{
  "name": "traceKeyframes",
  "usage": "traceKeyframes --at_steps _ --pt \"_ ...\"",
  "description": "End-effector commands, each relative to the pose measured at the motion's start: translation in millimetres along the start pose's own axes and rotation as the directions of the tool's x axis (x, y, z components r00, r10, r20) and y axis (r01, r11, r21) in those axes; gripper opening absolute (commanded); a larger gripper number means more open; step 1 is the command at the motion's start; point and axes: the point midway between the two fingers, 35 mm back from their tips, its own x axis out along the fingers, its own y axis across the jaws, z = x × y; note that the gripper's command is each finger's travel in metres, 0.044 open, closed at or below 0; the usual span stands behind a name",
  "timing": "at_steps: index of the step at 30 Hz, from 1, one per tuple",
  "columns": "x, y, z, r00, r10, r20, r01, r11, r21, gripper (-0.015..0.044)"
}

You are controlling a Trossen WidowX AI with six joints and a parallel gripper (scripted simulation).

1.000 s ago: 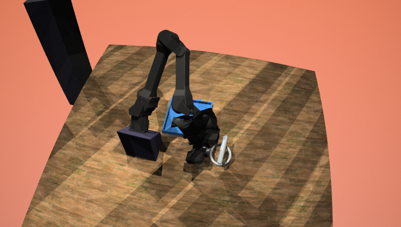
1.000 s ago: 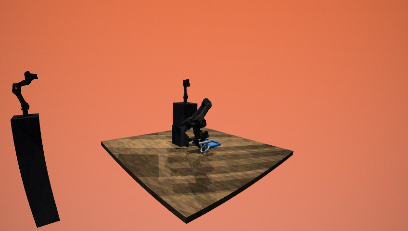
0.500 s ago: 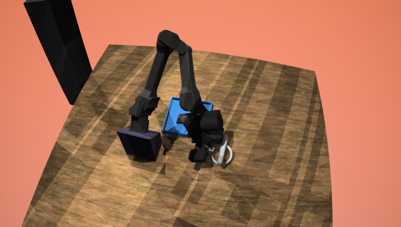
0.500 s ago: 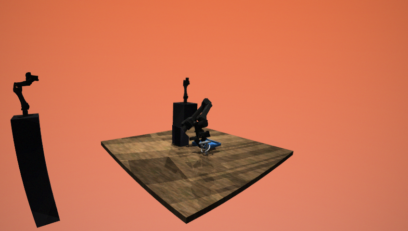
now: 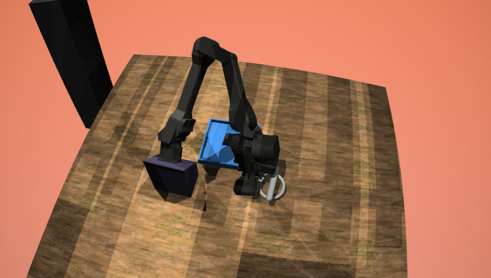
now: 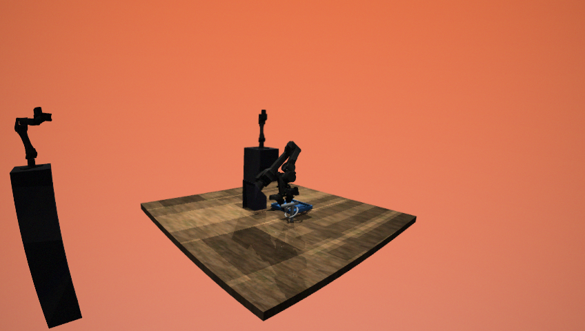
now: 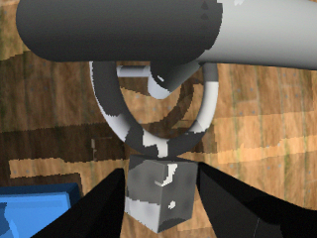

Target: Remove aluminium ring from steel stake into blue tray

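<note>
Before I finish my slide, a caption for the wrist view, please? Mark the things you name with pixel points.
Black gripper [image 7: 160, 173] clamping the grey tab [image 7: 160, 195] of an aluminium ring [image 7: 105, 94].

We observed the following colours. The tray [image 5: 215, 144] [image 6: 307, 207] [image 7: 37, 210] was bright blue. The ring [image 5: 284, 187] [image 6: 296, 212] [image 7: 212, 101] and cross-bar [image 5: 271, 187] [image 6: 288, 204] [image 7: 267, 32] were pale grey, shaded charcoal in patches. The tab [image 7: 160, 198] was mid-grey with whitish flecks. We recorded brown and tan striped wood grain on the table [image 5: 165, 237] [image 6: 254, 254] [image 7: 267, 124]. The arm [image 5: 235, 79] [image 6: 274, 169] was black; its base block [image 5: 172, 177] [image 6: 253, 196] was dark purple. The backdrop [image 5: 440, 68] [image 6: 451, 102] was plain orange to salmon pink.
</note>
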Motion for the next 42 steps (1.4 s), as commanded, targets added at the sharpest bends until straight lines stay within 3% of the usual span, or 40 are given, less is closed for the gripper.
traceKeyframes --at_steps 1,42 --pt "-3.8 2.5 4.0 1.000 -0.001 -0.020 0.001 1.000 -0.007 0.0000" --pt "-20.7 21.4 9.3 0.994 -0.107 -0.029 0.106 0.994 -0.033 0.0000"
